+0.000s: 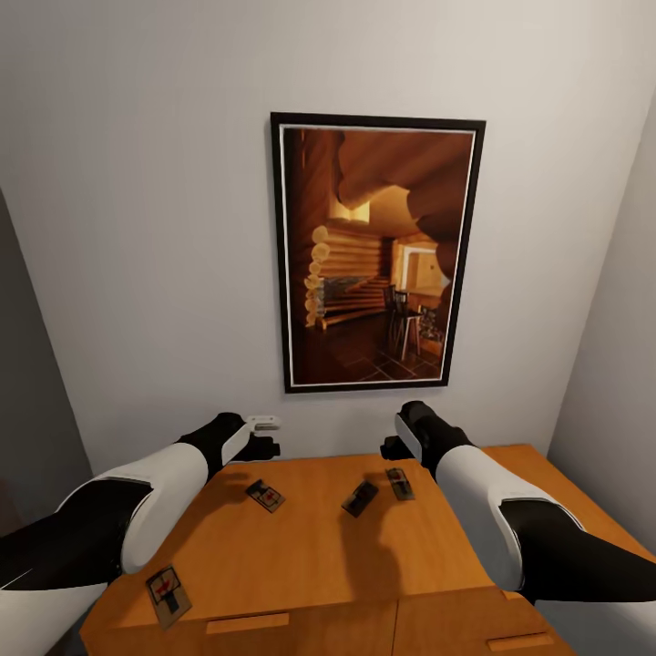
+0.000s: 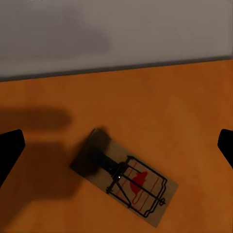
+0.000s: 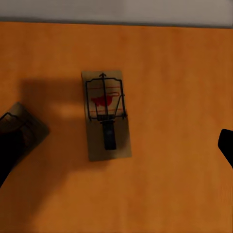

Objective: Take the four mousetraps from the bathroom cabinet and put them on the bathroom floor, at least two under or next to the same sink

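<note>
Mousetraps: four flat on cabinet top (image 1: 310, 547), none on floor yet. One (image 1: 265, 496) under left claw (image 1: 259, 447), one (image 1: 399, 483) under right claw (image 1: 395, 447), third (image 1: 360, 498) between, fourth (image 1: 168, 596) near front left edge. Both claws spread, empty, hovering. Risks: thin slabs lie flush with wood, so fingertips may skid off; right claw may nudge neighbouring trap; edge trap may get knocked off.

We see four mousetraps on the cabinet (image 1: 310, 556) top: one (image 1: 169, 597) at the front left corner, one (image 1: 265, 496) left of centre, two (image 1: 360, 498) (image 1: 399, 483) just beside each other towards the back right. A framed picture (image 1: 375, 253) hangs on the wall behind.
</note>
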{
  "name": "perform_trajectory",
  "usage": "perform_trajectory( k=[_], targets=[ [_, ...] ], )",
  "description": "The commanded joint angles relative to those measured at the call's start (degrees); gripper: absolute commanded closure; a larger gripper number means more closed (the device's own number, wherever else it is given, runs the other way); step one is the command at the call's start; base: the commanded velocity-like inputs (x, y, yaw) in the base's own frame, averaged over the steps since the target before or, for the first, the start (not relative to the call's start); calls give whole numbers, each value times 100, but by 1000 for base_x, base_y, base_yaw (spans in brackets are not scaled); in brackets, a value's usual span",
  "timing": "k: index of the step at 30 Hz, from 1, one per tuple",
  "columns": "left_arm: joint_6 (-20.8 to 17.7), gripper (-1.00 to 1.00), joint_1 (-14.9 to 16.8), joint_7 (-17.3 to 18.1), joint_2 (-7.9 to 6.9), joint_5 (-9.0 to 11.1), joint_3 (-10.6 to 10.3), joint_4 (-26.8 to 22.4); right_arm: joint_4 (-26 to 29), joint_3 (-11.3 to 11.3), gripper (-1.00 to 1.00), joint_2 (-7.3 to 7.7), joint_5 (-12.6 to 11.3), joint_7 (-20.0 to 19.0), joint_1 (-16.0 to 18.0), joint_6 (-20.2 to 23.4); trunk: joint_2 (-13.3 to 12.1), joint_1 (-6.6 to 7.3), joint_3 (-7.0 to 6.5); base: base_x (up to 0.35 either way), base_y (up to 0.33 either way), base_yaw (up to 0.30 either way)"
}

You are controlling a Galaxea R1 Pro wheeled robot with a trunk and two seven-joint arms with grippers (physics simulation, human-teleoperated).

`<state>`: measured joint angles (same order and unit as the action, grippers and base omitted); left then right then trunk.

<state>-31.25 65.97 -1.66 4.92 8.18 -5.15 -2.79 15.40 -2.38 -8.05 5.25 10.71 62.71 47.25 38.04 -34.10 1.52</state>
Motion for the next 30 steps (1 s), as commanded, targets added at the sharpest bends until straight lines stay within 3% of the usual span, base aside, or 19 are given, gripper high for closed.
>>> perform_trajectory(
  k=[1, 7, 19, 30],
  targets=[
    [-31, -100, 3, -16, 0, 60, -48, -10, 7, -26, -100, -2, 53, -8, 4, 30, 52, -25, 30, 0, 0, 0],
    [-31, -100, 3, -12, 0, 60, -48, -6, 7, -25, -100, 3, 53, -8, 4, 30, 292, -157, 138, 0, 0, 0],
    [-31, -100, 2, -15, 0, 60, -48, -2, 7, -18, -100, 11, 55, -8, 4, 30, 292, -157, 138, 0, 0, 0],
    [-31, -100, 2, -11, 0, 68, -50, -2, 14, -17, -100, 14, 55, -8, 4, 30, 733, -398, 335, 0, 0, 0]
  ],
)
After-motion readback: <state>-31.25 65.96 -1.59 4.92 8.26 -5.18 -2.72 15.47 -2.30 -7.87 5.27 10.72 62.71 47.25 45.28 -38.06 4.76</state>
